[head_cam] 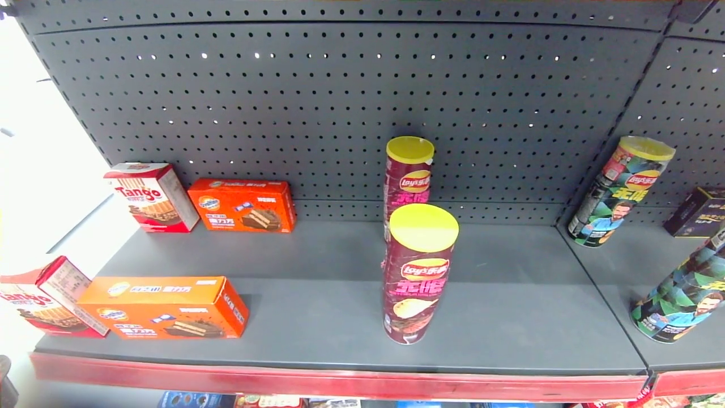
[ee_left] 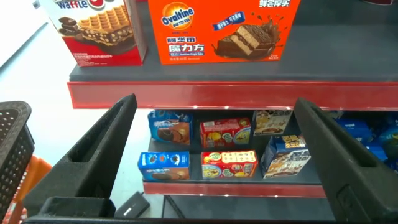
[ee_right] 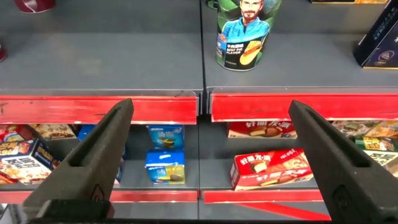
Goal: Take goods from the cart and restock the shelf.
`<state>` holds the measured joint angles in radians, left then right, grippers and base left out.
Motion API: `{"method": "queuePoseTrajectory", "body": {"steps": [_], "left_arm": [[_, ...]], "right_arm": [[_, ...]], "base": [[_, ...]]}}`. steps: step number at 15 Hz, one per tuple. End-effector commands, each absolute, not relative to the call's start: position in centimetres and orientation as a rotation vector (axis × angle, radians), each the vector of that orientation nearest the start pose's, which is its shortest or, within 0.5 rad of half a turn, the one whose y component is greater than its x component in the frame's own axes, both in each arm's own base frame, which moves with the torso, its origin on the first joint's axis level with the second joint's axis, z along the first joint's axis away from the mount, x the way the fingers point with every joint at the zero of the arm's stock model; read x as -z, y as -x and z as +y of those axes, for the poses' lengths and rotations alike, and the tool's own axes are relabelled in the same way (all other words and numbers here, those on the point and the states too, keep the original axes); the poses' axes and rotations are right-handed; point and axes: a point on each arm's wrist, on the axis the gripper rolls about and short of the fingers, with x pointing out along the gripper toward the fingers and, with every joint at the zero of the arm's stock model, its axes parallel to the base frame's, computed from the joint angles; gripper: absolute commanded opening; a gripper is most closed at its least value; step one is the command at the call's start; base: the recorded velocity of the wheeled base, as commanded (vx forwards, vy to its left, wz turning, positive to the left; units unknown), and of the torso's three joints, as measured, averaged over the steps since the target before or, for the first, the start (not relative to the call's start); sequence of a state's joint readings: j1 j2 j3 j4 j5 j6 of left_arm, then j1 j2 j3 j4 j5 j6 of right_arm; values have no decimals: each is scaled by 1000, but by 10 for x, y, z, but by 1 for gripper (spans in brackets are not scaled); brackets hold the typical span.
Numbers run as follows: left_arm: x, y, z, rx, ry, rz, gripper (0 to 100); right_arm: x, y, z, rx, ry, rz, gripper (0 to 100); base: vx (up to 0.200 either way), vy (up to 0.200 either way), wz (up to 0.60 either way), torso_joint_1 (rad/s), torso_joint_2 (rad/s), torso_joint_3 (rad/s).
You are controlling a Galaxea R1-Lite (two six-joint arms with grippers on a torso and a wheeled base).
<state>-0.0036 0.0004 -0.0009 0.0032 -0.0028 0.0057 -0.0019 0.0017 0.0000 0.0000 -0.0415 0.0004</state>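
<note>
Left claw [ee_left: 214, 102] hangs spread wide, its two black fingers far apart with nothing between them, facing the red front strip [ee_left: 249, 94] of a dark grey metal shelf [head_cam: 317, 317]. A black mesh basket [ee_left: 12, 149] sits close by. Right claw [ee_right: 211, 104] gapes just as wide and is equally empty, in front of the same strip.

From the head camera, the goods read left to right across the shelf. At eight o'clock, by the front edge, a red-and-white cardboard wafer box [head_cam: 42, 300] stands just beside a long orange cardboard box [head_cam: 164, 309]. At ten o'clock, against the perforated back panel [head_cam: 340, 102], a second wafer box [head_cam: 150, 195] stands just beside a second orange box [head_cam: 243, 205]. Slightly right of centre, a maroon cylindrical crisp can with a yellow lid [head_cam: 419, 277] stands upright, with a matching rear can [head_cam: 408, 170] at its twelve o'clock, near the back panel. In the next bay, at three o'clock, a green patterned can [head_cam: 620, 192] stands at the back, with a small dark box [head_cam: 699, 212] further right. At four o'clock, another patterned can [head_cam: 679, 300] is cut off by the edge.
</note>
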Motion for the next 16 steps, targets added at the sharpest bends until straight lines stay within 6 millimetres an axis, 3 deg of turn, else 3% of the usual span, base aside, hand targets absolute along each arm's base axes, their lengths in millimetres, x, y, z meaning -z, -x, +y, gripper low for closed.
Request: {"method": "queuePoseTrajectory", "body": {"steps": [1, 2, 16], "left_arm": [[-75, 23, 0, 9, -8, 3, 100], [-75, 23, 0, 9, -15, 3, 100], [-75, 23, 0, 3, 0, 3, 100]], "right_arm": [[-76, 22, -1, 43, 0, 5, 100], [-76, 22, -1, 43, 0, 5, 100], [-76, 22, -1, 43, -1, 5, 100]], "base": [[0, -200, 0, 2, -2, 2], [0, -200, 0, -2, -2, 7], [0, 14, 0, 1, -1, 0]]}}
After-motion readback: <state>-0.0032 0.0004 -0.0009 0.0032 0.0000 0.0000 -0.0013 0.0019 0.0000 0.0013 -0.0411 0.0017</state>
